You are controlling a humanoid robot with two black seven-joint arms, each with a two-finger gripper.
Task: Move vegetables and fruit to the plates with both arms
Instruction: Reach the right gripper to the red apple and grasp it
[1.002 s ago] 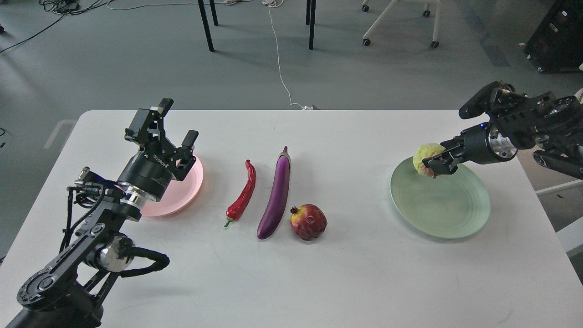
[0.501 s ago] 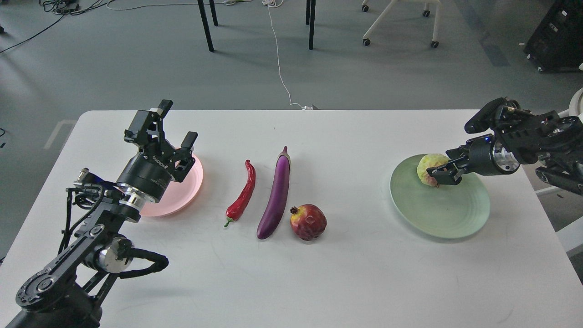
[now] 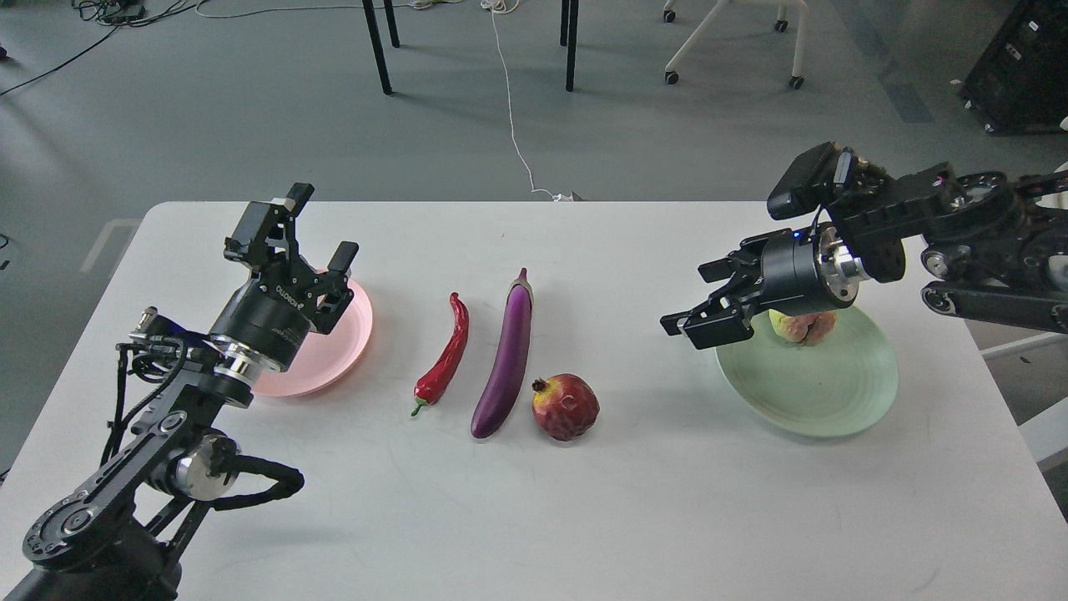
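The right pincer (image 3: 705, 313) hangs spread and empty above the left rim of the green plate (image 3: 822, 401). The bumpy fruit (image 3: 803, 325) sits on that plate's far side, partly hidden under the wrist. The left pincer (image 3: 304, 242) is also spread and empty, over the pink plate (image 3: 334, 367).

The pomegranate (image 3: 566, 406) looks the likely next target. It is round and lies just beside the tip of the eggplant (image 3: 506, 367); an off-centre closing could send it rolling or knock the eggplant into the chili (image 3: 443, 359), which lies close alongside.

A low return swing might clip the green plate's rim or bump the fruit already delivered. The surface (image 3: 584, 517) has wide bare room in front and between pomegranate and green plate; the plate itself sits nearer the right edge.
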